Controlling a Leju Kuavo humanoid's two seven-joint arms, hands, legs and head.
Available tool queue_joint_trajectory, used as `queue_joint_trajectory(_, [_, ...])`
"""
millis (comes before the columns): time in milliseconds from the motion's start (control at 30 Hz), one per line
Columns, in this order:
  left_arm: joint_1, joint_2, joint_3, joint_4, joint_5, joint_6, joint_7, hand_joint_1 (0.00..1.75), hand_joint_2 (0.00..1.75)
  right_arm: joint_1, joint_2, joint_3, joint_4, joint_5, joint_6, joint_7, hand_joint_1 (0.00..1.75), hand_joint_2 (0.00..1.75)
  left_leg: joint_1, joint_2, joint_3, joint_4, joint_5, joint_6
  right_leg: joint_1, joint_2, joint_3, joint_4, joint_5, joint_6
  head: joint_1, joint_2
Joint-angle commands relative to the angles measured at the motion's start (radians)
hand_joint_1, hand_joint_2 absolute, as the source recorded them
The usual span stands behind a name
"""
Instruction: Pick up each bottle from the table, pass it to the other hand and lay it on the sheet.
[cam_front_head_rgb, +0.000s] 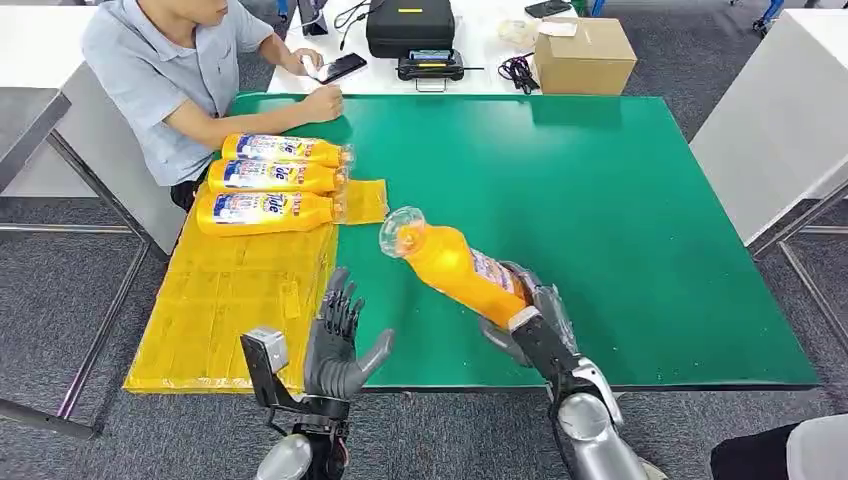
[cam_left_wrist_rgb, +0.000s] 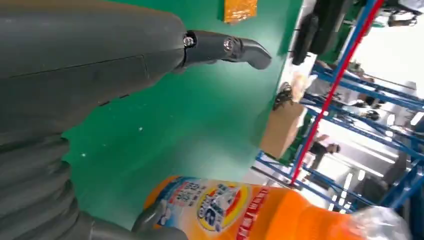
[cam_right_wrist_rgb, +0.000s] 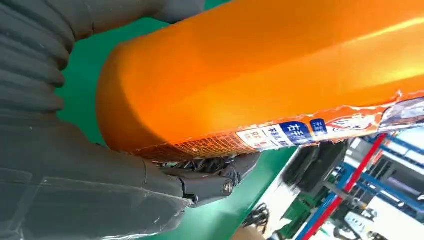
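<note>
My right hand (cam_front_head_rgb: 528, 312) grips an orange bottle (cam_front_head_rgb: 455, 264) by its base, holding it tilted above the green table (cam_front_head_rgb: 620, 200) with its clear cap pointing toward my left. In the right wrist view the bottle (cam_right_wrist_rgb: 260, 75) lies across my right hand (cam_right_wrist_rgb: 100, 170), with fingers (cam_right_wrist_rgb: 215, 172) wrapped under it. My left hand (cam_front_head_rgb: 338, 340) stands open with fingers spread, at the table's front edge, a short way from the bottle's cap. The left wrist view shows my left hand (cam_left_wrist_rgb: 90, 65) and the bottle (cam_left_wrist_rgb: 240, 210) beyond it. Three orange bottles (cam_front_head_rgb: 268, 180) lie side by side on the yellow sheet (cam_front_head_rgb: 230, 300).
A person (cam_front_head_rgb: 170, 70) sits at the table's far left corner, one hand resting on the green top near the laid bottles. Behind the table stand a black case (cam_front_head_rgb: 410, 25), a cardboard box (cam_front_head_rgb: 584, 55) and a phone (cam_front_head_rgb: 340, 67). A white table (cam_front_head_rgb: 780, 120) stands to the right.
</note>
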Motion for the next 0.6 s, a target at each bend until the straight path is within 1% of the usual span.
queue_joint_trajectory(33, [-0.045,0.038,-0.026,0.078,0.008,-0.007,0.006,0.00,1.75,-0.047,0.002,0.035,0.049,-0.004,0.004,-0.002,1.75,1.75,0.001,0.002,0.004,-0.001,-0.001,-0.002,0.001,0.002,0.004,-0.001,-0.001,-0.002,0.000,0.000])
queue_joint_trajectory(67, [-0.051,0.039,-0.033,0.081,0.018,-0.017,0.009,0.00,1.75,-0.052,0.000,0.046,0.056,-0.009,0.008,-0.001,1.75,1.75,0.001,0.003,0.006,-0.001,-0.002,-0.002,0.001,0.002,0.005,-0.001,-0.001,-0.003,0.000,0.000])
queue_joint_trajectory(100, [-0.056,0.040,-0.039,0.082,0.021,-0.024,0.008,0.00,1.75,-0.057,-0.004,0.057,0.062,-0.010,0.009,-0.001,1.75,1.75,0.000,0.002,0.003,-0.001,-0.001,-0.001,0.000,0.002,0.003,-0.001,0.000,-0.002,0.000,0.000])
queue_joint_trajectory(167, [-0.070,0.039,-0.050,0.076,0.006,-0.019,-0.026,0.00,1.75,-0.078,-0.012,0.088,0.106,-0.008,0.024,0.042,1.75,1.75,0.001,0.003,0.006,0.000,-0.002,-0.002,0.002,0.002,0.006,-0.001,-0.001,-0.003,0.000,0.000])
queue_joint_trajectory(200, [-0.075,0.036,-0.052,0.072,-0.005,-0.011,-0.042,0.00,1.75,-0.091,-0.015,0.101,0.127,-0.007,0.031,0.046,1.75,1.75,0.001,0.003,0.004,-0.001,-0.001,-0.002,0.001,0.002,0.004,-0.001,0.000,-0.003,0.000,0.000])
queue_joint_trajectory(267, [-0.090,0.028,-0.055,0.078,-0.044,0.028,-0.073,0.00,1.75,-0.126,-0.018,0.135,0.181,-0.002,0.049,0.060,1.75,1.75,0.001,0.003,0.003,-0.001,-0.001,-0.002,0.001,0.002,0.003,-0.001,0.000,-0.002,0.000,0.000])
queue_joint_trajectory(333, [-0.108,0.022,-0.052,0.097,-0.045,0.025,-0.075,0.00,1.75,-0.162,-0.014,0.170,0.216,0.007,0.060,0.063,1.75,1.75,0.000,0.003,0.003,-0.001,-0.001,-0.001,0.001,0.002,0.002,-0.001,0.000,-0.002,0.000,0.000])
queue_joint_trajectory(400, [-0.120,0.014,-0.042,0.110,-0.074,0.058,-0.113,0.00,1.75,-0.191,-0.011,0.207,0.239,0.021,0.078,0.078,1.75,1.75,0.001,0.004,0.005,-0.001,-0.002,-0.002,0.002,0.003,0.005,-0.001,0.000,-0.003,0.000,0.000])
queue_joint_trajectory(433, [-0.126,0.009,-0.037,0.115,-0.095,0.080,-0.138,0.00,1.75,-0.202,-0.010,0.220,0.248,0.025,0.083,0.085,1.75,1.75,0.001,0.005,0.003,-0.001,-0.001,-0.001,0.001,0.004,0.002,-0.001,0.001,-0.002,0.000,0.000])
queue_joint_trajectory(467, [-0.135,0.003,-0.031,0.120,-0.101,0.089,-0.145,0.00,1.75,-0.216,-0.007,0.235,0.262,0.032,0.084,0.093,1.75,1.75,0.001,0.006,0.005,0.000,-0.001,-0.002,0.001,0.005,0.003,-0.001,0.000,-0.003,0.000,0.000])
queue_joint_trajectory(500, [-0.139,0.002,-0.029,0.120,-0.101,0.087,-0.145,0.00,1.75,-0.221,-0.006,0.240,0.266,0.032,0.085,0.093,1.75,1.75,0.002,0.006,0.006,0.000,-0.002,-0.003,0.002,0.004,0.005,-0.001,0.000,-0.003,0.000,0.000])
queue_joint_trajectory(533, [-0.145,-0.001,-0.021,0.122,-0.097,0.087,-0.135,0.00,1.75,-0.232,-0.003,0.252,0.274,0.037,0.086,0.095,1.75,1.75,0.001,0.004,0.004,0.000,-0.001,-0.002,0.001,0.004,0.003,0.000,0.000,-0.002,0.000,0.000])
queue_joint_trajectory(567, [-0.132,-0.020,-0.005,0.113,-0.105,0.086,-0.126,0.00,1.75,-0.238,-0.004,0.262,0.279,0.040,0.088,0.095,1.75,1.75,0.001,0.005,0.005,0.000,-0.002,-0.002,0.002,0.004,0.004,0.000,0.000,-0.003,0.000,0.000])
queue_joint_trajectory(600, [-0.131,-0.024,-0.005,0.114,-0.111,0.090,-0.115,0.00,1.75,-0.241,-0.003,0.266,0.283,0.041,0.089,0.094,1.75,1.75,0.001,0.003,0.004,0.000,-0.001,-0.002,0.001,0.002,0.003,0.000,0.000,-0.002,0.000,0.000])
